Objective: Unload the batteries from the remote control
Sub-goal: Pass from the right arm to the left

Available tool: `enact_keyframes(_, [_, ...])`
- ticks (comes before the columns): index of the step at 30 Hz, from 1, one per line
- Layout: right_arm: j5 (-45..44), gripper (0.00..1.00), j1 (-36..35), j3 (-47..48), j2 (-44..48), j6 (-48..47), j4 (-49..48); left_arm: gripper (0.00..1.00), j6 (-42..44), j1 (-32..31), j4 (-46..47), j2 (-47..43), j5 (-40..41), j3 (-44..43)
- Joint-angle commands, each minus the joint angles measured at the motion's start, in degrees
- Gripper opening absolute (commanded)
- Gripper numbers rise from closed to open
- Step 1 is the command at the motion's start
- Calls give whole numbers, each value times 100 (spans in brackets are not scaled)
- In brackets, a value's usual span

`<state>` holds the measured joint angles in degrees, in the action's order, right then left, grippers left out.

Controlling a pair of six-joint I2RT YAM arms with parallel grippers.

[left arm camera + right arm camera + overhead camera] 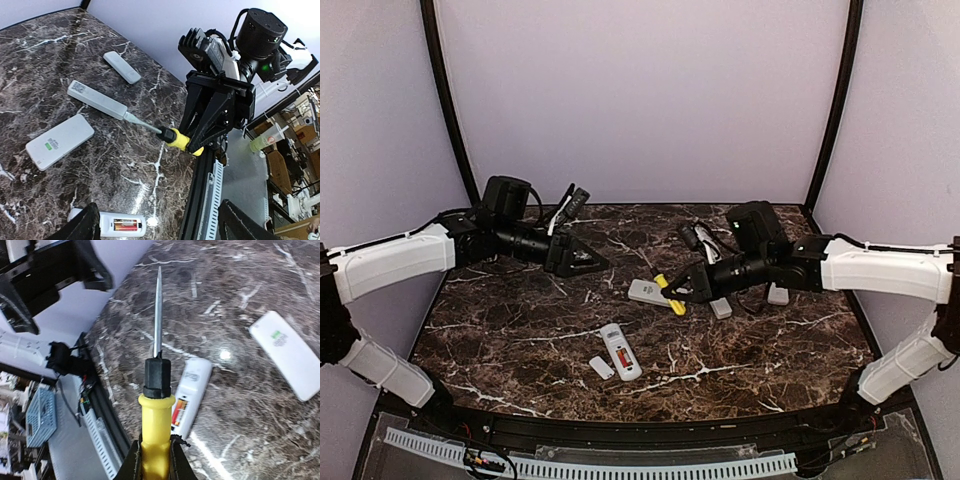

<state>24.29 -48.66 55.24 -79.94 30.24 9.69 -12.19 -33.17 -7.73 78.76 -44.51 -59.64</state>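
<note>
Held right end effector [155, 462] shut on the yellow handle of the screwdriver [156, 415], shaft pointing away over the surface [520, 330]. Held left end effector [575, 258] wide open, grasping nothing. Showed batteries [623, 357] seated in the opened white remote [613, 335] near the surface's front, beside a small white cover [601, 367], well apart from both end effectors.

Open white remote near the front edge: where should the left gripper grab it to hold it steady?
Pinch the long sides at the closed far end, straight from above. The remote lies flat, battery bay up, slim across its width, so the open left gripper should span it. That leaves the batteries clear for the screwdriver held by the right gripper.
</note>
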Motion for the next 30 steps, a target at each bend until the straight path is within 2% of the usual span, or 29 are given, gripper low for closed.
enact_keyframes(1, [1726, 0, 7, 419, -182, -213, -296, 80, -242, -17, 398, 115, -1115, -64])
enact_keyframes(6, [2409, 0, 4, 572, -290, -93, -569, 81, -505, -20, 648, 173, -1317, -16])
enact_keyframes(11, [2499, 0, -32, 730, -448, -189, -385, 77, -708, -61, 937, 205, -1593, 25])
enact_keyframes(15, [2523, 0, -95, 858, -573, -258, -260, 64, -925, -80, 1206, 241, -1820, 72])
enact_keyframes(17, [2532, 0, -123, 909, -621, -280, -237, 54, -1024, -107, 1310, 259, -1908, 97])
enact_keyframes(21, [2531, 0, -126, 968, -661, -299, -252, 39, -1093, -143, 1358, 290, -1994, 103])
enact_keyframes(27, [2619, 0, -126, 1006, -738, -308, -263, 24, -1148, -147, 1385, 302, -2024, 106])
enact_keyframes(30, [2623, 0, -126, 1007, -733, -324, -234, 21, -1169, -146, 1403, 311, -2028, 102])
